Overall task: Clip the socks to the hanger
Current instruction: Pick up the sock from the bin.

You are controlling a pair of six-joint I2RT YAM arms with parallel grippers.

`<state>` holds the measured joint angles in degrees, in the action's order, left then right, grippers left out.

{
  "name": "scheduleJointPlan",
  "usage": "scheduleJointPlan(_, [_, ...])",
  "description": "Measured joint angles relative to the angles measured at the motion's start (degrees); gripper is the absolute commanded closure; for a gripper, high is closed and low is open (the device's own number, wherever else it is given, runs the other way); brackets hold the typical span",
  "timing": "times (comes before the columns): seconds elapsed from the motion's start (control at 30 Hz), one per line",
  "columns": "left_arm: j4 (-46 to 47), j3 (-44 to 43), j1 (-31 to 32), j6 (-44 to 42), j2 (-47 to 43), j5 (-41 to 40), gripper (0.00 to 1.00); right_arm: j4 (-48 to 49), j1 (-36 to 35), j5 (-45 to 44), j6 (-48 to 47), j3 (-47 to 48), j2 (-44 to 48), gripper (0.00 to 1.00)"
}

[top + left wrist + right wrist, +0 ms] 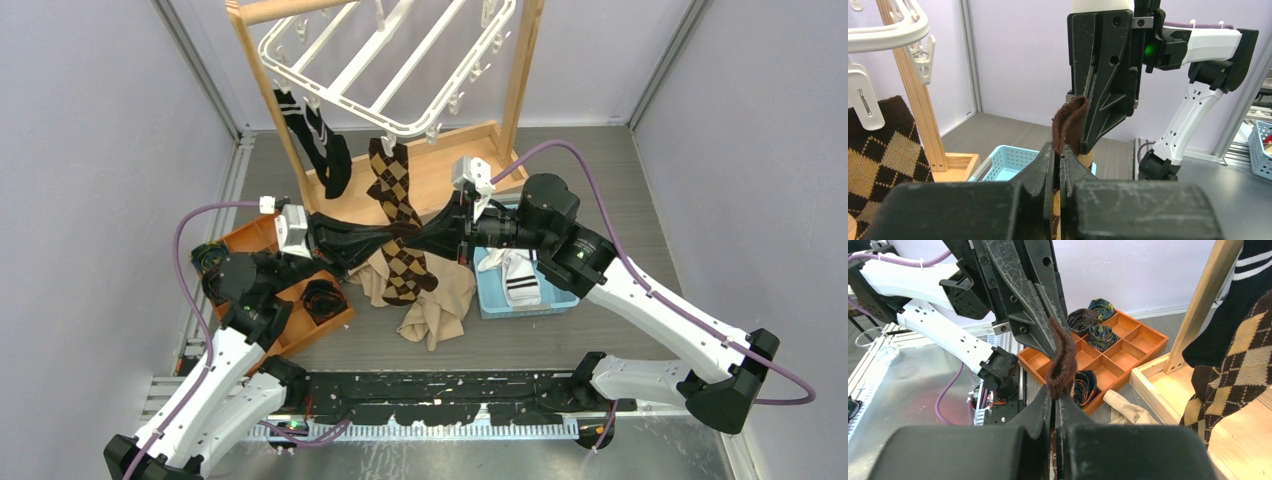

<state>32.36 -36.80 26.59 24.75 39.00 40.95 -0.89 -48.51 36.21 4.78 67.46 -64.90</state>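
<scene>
Your left end effector [1058,152] and right end effector [1054,396] clamp the cuff of one brown sock [1061,357] between them; hanger [893,35] hangs behind, overhead.

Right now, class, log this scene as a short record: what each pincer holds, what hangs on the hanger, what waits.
left pincer: shut on held argyle sock
right pincer: shut on the same sock
hanger: black striped sock and clipped argyle sock hang from it
blue basket: white banded socks
orange tray: rolled socks
</scene>
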Motion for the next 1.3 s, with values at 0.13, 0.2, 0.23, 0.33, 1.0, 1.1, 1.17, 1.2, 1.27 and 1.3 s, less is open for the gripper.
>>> scheduleJointPlan(0.13, [0.44, 0.07, 0.0, 0.66, -0.42, 0.13, 1.0, 0.72, 0.0, -1.01, 0.48, -0.35, 0.0, 0.9])
scheduleJointPlan(0.2, [0.42, 0.07, 0.0, 0.81, -0.5, 0.48, 1.0, 0.9, 0.0, -1.81, 0.98, -0.68, 0.0, 0.83])
scheduleJointPlan(0.23, [0.35, 0.07, 0.0, 0.85, -0.5, 0.7, 1.0, 1.01, 0.0, -2.47, 1.22, -0.87, 0.0, 0.79])
scheduleJointPlan(0.33, [-1.46, -0.07, 0.0, 0.76, -0.52, 1.14, 1.0, 1.16, 0.0, -4.17, 1.7, -1.27, 0.0, 0.65])
scheduleJointPlan(1.0, [-20.7, -5.2, 0.0, -2.73, -1.88, -1.95, 1.0, 14.6, 11.32, -23.1, 1.62, -10.62, 10.23, 0.2])
scheduleJointPlan(1.1, [-20.94, -5.2, 0.0, -2.99, -1.62, -2.08, 1.0, 16.92, 11.52, -23.12, 1.66, -10.6, 8.33, 0.2])
scheduleJointPlan(1.17, [-20.96, -5.2, 0.0, -3.15, -1.16, -2.38, 1.0, 17.7, 11.61, -22.97, 1.99, -10.6, 6.8, 0.21])
scheduleJointPlan(1.2, [-21.0, -5.27, 0.0, -3.17, -0.94, -2.49, 1.0, 17.75, 11.65, -22.71, 2.21, -10.6, 6.36, 0.21])
scheduleJointPlan(1.27, [-21.11, -5.55, 0.0, -3.17, -0.42, -3.02, 1.0, 17.29, 11.89, -20.9, 2.8, -10.6, 5.68, 0.22])
scheduleJointPlan(1.3, [-21.27, -5.88, 0.0, -3.17, 0.02, -3.43, 1.0, 16.57, 11.89, -19.76, 2.89, -10.54, 5.64, 0.23])
